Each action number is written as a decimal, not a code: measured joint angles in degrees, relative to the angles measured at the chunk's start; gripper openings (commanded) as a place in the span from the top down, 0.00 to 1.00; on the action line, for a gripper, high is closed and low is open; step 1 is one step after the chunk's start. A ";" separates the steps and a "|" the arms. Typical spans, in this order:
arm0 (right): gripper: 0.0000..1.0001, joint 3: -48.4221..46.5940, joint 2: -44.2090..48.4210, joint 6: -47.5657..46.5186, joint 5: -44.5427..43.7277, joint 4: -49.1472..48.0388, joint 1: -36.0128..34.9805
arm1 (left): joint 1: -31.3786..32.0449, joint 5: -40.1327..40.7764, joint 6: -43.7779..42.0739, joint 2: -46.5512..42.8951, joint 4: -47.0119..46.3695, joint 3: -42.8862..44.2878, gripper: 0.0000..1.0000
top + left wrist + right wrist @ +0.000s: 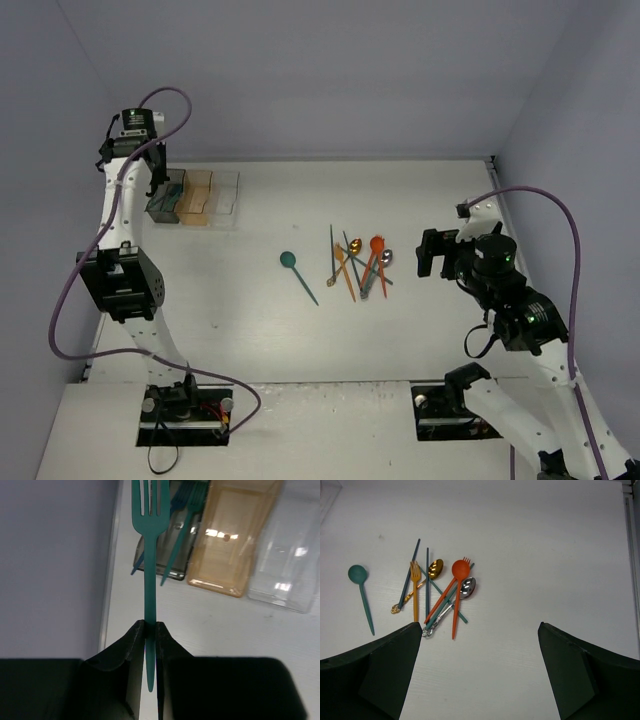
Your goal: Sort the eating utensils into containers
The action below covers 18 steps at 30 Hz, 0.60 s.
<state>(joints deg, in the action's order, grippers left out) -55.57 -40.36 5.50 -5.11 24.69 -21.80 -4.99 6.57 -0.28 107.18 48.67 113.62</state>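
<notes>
- The left gripper (pixel 150 628) pinches a teal fork (pixel 149 540) by its handle, over the dark grey bin (pixel 173 575).
- The right gripper (pixel 479 626) gapes wide near the utensil pile (pixel 460 570); a teal spoon (pixel 358 575) lies apart from it.

Containers (pixel 197 195) sit behind, left of utensil pile (pixel 441 599).
</notes>
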 measured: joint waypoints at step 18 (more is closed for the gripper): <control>0.00 -1.12 -9.26 0.26 0.64 -0.24 0.00 | -5.03 -1.60 -9.45 23.65 8.28 14.03 0.99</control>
<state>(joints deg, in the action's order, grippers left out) -56.69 -49.63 5.76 -4.47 24.44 -21.80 -10.02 4.97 -9.73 130.83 56.95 127.65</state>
